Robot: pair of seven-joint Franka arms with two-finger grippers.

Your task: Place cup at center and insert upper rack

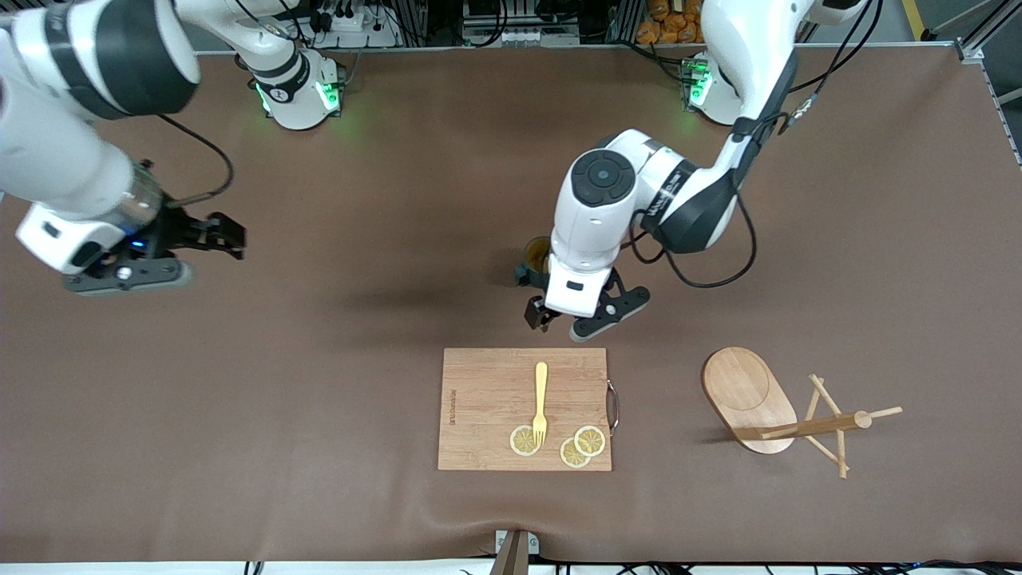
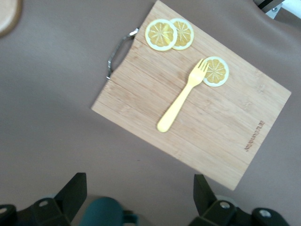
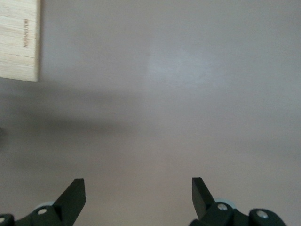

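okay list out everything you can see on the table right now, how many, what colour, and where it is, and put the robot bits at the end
cup: one, dark teal, yellowish inside, on the table just under the left arm's wrist, farther from the front camera than the board.
cutting board: one, light wood with a metal handle, mid-table near the front camera.
fork: one, yellow, on the board, tines on a lemon slice.
lemon slices: three, yellow, on the board's nearer end; two overlap.
upper rack: one, light wood, tipped on its side toward the left arm's end.
left claw: open, over the table between cup and board.
right claw: open, moving over the right arm's end.
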